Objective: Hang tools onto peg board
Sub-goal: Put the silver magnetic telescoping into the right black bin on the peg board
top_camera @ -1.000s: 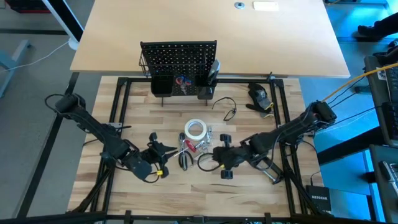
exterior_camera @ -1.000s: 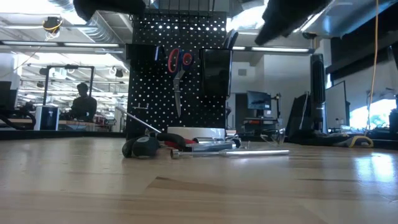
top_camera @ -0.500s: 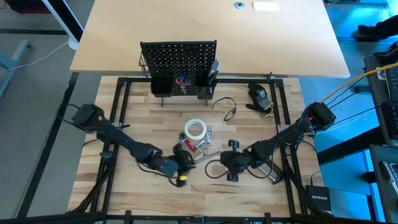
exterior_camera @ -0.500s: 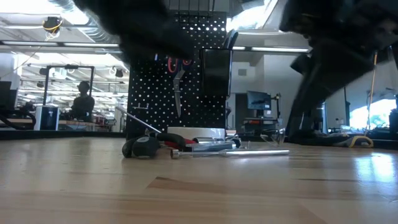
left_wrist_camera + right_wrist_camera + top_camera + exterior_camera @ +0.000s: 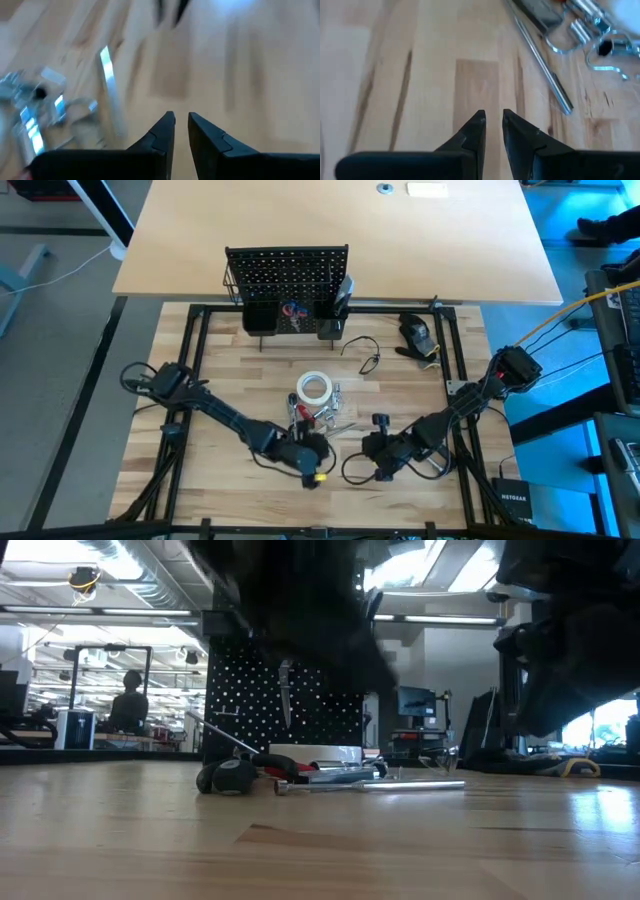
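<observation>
The tools lie in a heap (image 5: 318, 410) at mid-table: a white tape roll (image 5: 314, 388), red-handled pieces, a silver rod (image 5: 542, 65) and small metal bits. Red-handled scissors (image 5: 291, 310) hang on the upright black peg board (image 5: 287, 275). My left gripper (image 5: 318, 452) hovers just on the near side of the heap. Its fingers (image 5: 181, 122) stand a narrow gap apart, with nothing between them. My right gripper (image 5: 372, 458) hovers to the near right of the heap. It (image 5: 493, 120) is likewise slightly open over bare wood.
A black work glove with a yellow mark (image 5: 418, 335) and a thin cable (image 5: 365, 360) lie at the far right. Black frame rails (image 5: 190, 370) border the wooden work area. A person (image 5: 130, 705) sits in the room behind. Bare wood lies near the front edge.
My left gripper has swung toward the table's right and near edge and sunk, ending close in front of the tool heap. My right gripper has drawn back toward the near edge and come down. The tools have stayed where they were.
</observation>
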You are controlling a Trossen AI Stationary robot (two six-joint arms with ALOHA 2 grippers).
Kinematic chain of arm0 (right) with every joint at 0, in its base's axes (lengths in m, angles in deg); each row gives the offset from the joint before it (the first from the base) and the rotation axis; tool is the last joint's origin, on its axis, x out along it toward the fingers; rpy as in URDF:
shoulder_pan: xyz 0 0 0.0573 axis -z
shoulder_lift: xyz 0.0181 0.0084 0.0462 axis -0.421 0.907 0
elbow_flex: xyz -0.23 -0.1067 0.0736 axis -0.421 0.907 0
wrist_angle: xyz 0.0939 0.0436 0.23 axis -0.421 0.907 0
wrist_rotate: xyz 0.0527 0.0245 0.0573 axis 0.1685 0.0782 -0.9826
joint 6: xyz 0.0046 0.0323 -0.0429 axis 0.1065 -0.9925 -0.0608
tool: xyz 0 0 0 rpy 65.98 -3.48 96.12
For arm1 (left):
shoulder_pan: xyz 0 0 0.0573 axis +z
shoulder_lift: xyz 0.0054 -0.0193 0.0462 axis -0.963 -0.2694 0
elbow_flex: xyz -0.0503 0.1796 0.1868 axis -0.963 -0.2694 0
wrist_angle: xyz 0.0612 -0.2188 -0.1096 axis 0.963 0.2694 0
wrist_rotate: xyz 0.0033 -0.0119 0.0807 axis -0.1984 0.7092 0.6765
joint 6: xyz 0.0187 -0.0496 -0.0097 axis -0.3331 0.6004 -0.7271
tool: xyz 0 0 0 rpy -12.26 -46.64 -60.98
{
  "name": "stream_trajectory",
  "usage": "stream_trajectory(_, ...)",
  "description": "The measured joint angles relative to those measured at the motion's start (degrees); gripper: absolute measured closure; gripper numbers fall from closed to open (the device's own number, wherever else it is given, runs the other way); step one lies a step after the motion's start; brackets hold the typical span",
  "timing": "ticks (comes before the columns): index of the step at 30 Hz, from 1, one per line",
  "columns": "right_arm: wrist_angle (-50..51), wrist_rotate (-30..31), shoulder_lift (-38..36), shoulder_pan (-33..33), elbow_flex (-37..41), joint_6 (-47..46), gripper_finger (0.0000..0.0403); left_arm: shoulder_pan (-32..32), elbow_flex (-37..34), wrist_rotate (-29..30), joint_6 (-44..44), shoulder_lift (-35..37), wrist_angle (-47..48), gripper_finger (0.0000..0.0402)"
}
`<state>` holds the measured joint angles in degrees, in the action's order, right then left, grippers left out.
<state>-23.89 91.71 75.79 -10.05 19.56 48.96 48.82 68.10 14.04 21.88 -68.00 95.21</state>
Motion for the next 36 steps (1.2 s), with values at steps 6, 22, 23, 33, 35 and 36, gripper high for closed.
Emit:
stream_trajectory(6, 1.6, -0.3, 0.0, 0.1, 0.0, -2.2, 0.0336, 2.6, -0.1, -2.0, 3.7, -1.4, 9.3, 0.0356)
stream_trajectory(22, 1.5, 0.6, 0.0, 0.0, 0.0, -4.4, 0.0336, 7.5, 0.0, -3.3, 8.2, -2.7, 14.9, 0.0356)
stream_trajectory(23, 1.4, 0.6, 0.0, 0.0, 0.0, -4.4, 0.0336, 7.6, 0.0, -4.0, 8.2, -2.7, 15.0, 0.0356)
stream_trajectory(33, 0.2, 0.6, 0.0, 0.1, -0.1, -4.1, 0.0336, 7.8, 0.9, -10.6, 8.3, -3.0, 16.4, 0.0332)
stream_trajectory(35, 0.0, 0.6, 0.0, 0.1, -0.1, -4.1, 0.0336, 7.9, 1.0, -10.7, 8.7, -3.5, 16.2, 0.0314)
stream_trajectory(36, 0.1, 0.6, 0.0, 0.1, -0.1, -4.1, 0.0336, 7.9, 1.0, -10.7, 8.7, -3.5, 16.0, 0.0306)
